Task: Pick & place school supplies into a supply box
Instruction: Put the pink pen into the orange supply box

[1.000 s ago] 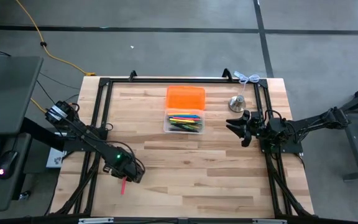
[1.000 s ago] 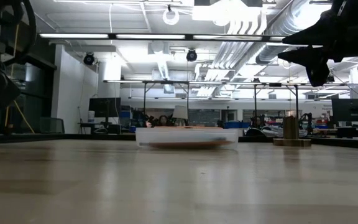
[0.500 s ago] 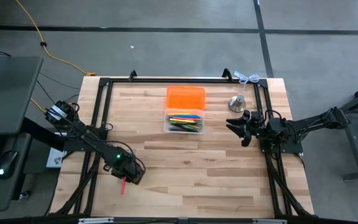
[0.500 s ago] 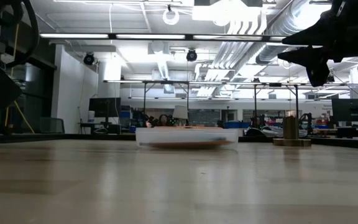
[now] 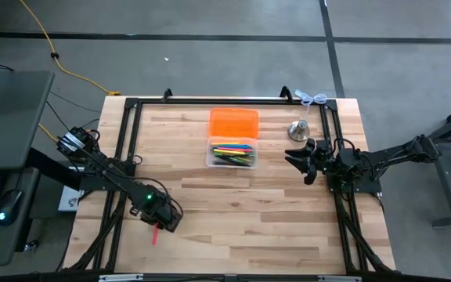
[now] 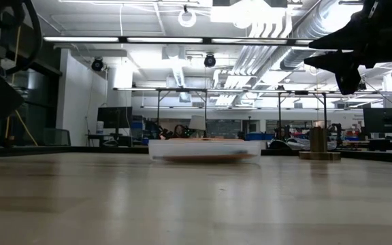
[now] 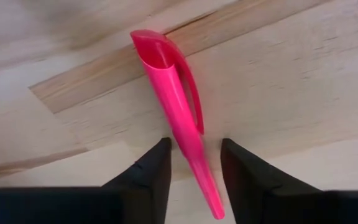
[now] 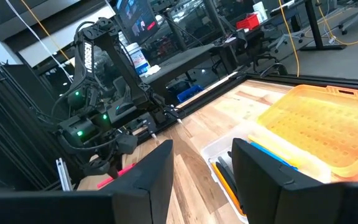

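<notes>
The left tool (image 7: 191, 163), fingers spread and straddling a pink pen (image 7: 178, 112) on the worktop (image 5: 288, 219), hides its far end from above, while the right tool (image 5: 297, 161) hovers spread.

Silver bell (image 5: 299, 129) and orange lid (image 5: 233, 122) (joined to the supply box) on table (image 5: 241, 211)

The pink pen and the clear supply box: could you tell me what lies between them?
The left tool and bare tabletop, seen in the high view, separate the pink pen from the supply box.
</notes>
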